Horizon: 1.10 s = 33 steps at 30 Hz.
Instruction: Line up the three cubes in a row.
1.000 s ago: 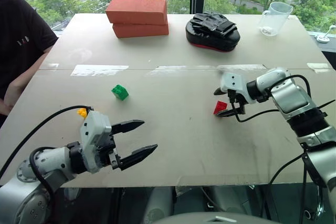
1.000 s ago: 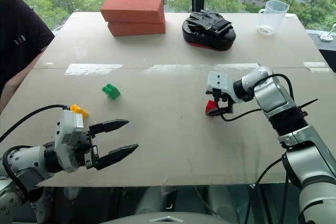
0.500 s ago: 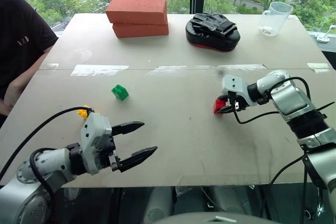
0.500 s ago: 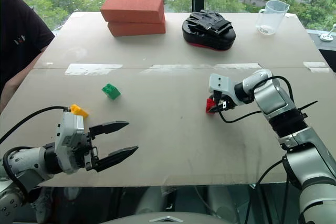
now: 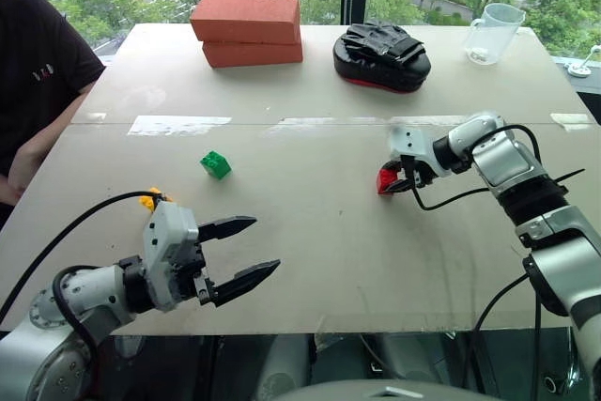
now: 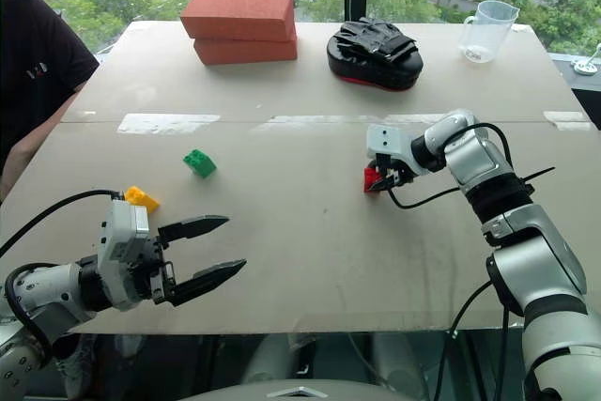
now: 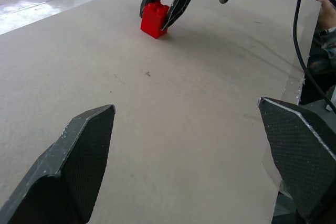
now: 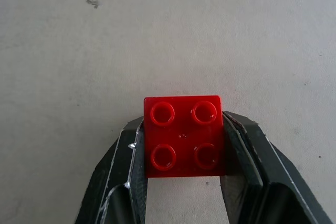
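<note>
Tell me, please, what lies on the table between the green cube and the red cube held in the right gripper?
Nothing: between the green cube and the red cube in the right gripper, the table is bare board, as the left eye view shows.

Light: bright daylight from the windows at the top of the frame.
Glare: pale sheen on the worktop [image 5: 310,232] along its taped seam.
Shadows: soft, short, falling toward the near edge.
Focus: head views sharp; left wrist view's fingers [image 7: 79,161] slightly soft.
</note>
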Each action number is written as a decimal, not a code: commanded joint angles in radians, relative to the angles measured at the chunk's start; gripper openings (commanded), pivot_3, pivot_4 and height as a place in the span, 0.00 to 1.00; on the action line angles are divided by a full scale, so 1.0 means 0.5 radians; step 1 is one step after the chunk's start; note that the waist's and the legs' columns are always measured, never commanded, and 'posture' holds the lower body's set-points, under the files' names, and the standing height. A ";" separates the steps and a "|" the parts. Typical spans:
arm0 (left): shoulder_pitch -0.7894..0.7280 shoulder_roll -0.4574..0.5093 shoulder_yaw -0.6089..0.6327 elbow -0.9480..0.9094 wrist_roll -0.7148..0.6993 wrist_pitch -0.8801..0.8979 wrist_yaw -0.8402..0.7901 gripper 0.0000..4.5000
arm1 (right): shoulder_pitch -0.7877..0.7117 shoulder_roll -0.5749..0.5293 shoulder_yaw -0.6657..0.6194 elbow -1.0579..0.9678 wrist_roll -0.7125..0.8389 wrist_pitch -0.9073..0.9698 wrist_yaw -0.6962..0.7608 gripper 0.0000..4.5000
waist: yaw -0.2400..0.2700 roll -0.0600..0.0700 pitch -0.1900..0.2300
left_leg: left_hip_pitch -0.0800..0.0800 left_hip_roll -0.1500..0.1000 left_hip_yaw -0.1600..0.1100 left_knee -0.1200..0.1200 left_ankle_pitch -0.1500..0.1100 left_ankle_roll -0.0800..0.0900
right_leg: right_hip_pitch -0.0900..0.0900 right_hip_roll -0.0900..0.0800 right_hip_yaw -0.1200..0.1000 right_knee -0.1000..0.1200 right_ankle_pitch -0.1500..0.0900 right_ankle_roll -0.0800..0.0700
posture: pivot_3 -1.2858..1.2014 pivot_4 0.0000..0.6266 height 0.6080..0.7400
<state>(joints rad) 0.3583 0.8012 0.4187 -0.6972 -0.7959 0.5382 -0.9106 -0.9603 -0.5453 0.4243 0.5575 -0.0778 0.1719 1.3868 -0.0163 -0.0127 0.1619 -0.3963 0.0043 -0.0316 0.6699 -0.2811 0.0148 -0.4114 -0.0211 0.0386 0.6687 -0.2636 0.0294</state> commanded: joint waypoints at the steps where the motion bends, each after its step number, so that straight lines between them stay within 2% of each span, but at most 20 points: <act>1: -0.001 0.003 0.037 -0.055 -0.023 -0.009 0.016 1.00 | -0.074 0.011 -0.005 0.033 -0.021 -0.072 0.048 0.29 | 0.000 0.000 0.000 | 0.000 0.000 0.000 0.000 0.000 0.000 | 0.000 0.000 0.000 0.000 0.000 0.000 | 0.52 0.24 0.98; 2: -0.001 0.004 0.041 -0.062 -0.029 -0.005 0.020 1.00 | -0.079 0.014 -0.005 0.044 -0.025 -0.088 0.057 0.52 | 0.000 0.000 0.000 | 0.000 0.000 0.000 0.000 0.000 0.000 | 0.000 0.000 0.000 0.000 0.000 0.000 | 0.52 0.24 0.98; 4: 0.002 0.008 0.044 -0.071 -0.034 -0.001 0.022 1.00 | -0.088 0.020 -0.009 0.064 -0.031 -0.108 0.069 0.66 | 0.000 0.000 0.000 | 0.000 0.000 0.000 0.000 0.000 0.000 | 0.000 0.000 0.000 0.000 0.000 0.000 | 0.52 0.24 0.98; 5: 0.004 0.009 0.046 -0.074 -0.035 0.000 0.023 1.00 | -0.090 0.022 -0.013 0.068 -0.033 -0.112 0.076 0.82 | 0.000 0.000 0.000 | 0.000 0.000 0.000 0.000 0.000 0.000 | 0.000 0.000 0.000 0.000 0.000 0.000 | 0.52 0.24 0.98; 8: -0.004 0.024 0.058 -0.070 -0.048 0.011 0.024 1.00 | -0.096 0.027 -0.035 0.069 -0.042 -0.143 0.059 0.99 | 0.000 0.000 0.000 | 0.000 0.000 0.000 0.000 0.000 0.000 | 0.000 0.000 0.000 0.000 0.000 0.000 | 0.52 0.24 0.98; 14: -0.043 0.035 0.041 -0.057 -0.058 0.030 0.038 1.00 | -0.068 -0.009 -0.086 -0.052 -0.001 -0.056 0.061 0.99 | 0.000 0.000 0.000 | 0.000 0.000 0.000 0.000 0.000 0.000 | 0.000 0.000 0.000 0.000 0.000 0.000 | 0.52 0.24 0.98; 19: -0.074 0.024 0.030 -0.022 -0.049 0.046 0.067 1.00 | 0.146 -0.109 -0.329 -0.550 0.280 0.188 0.048 0.99 | 0.009 0.001 0.000 | -0.002 0.000 -0.002 0.000 0.000 0.000 | 0.000 -0.001 -0.002 -0.001 0.000 0.000 | 0.52 0.24 0.98; 24: -0.226 -0.097 0.042 0.081 0.042 0.038 0.355 1.00 | 0.550 -0.096 -0.780 -1.225 0.661 0.401 -0.256 0.99 | 0.013 0.000 0.000 | -0.003 0.000 -0.004 0.000 -0.004 0.006 | 0.000 -0.002 -0.003 -0.001 0.000 0.000 | 0.52 0.24 0.98; 27: -0.349 -0.145 0.054 0.169 0.091 0.127 0.577 1.00 | 0.761 -0.087 -0.947 -1.559 0.898 0.574 -0.376 0.99 | 0.014 0.000 0.000 | -0.003 0.000 -0.005 -0.001 -0.004 0.006 | 0.000 -0.002 -0.004 -0.001 0.000 0.000 | 0.52 0.24 0.98; 29: -0.507 -0.084 0.063 0.311 0.118 0.408 0.840 1.00 | 0.971 -0.058 -1.107 -1.853 1.111 0.644 -0.484 0.99 | 0.015 -0.002 -0.001 | -0.002 0.000 -0.005 0.000 -0.004 0.007 | 0.000 -0.002 -0.004 0.002 0.000 0.000 | 0.52 0.24 0.98; 33: -0.711 0.062 -0.006 0.539 0.232 0.594 0.923 1.00 | 1.218 -0.107 -1.209 -2.180 1.317 0.745 -0.604 0.99 | 0.006 -0.002 -0.001 | -0.001 -0.001 -0.007 0.001 -0.005 0.008 | 0.001 -0.001 -0.005 0.007 0.000 0.001 | 0.52 0.24 0.98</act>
<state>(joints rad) 0.0281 0.8067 0.4140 -0.4446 -0.7061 0.8086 -0.4655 -0.3555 -0.5849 -0.1407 -0.4554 0.5283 0.5274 1.1143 -0.0132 -0.0138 0.1613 -0.3965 0.0038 -0.0344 0.6706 -0.2834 0.0189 -0.4110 -0.0214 0.0362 0.6725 -0.2636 0.0297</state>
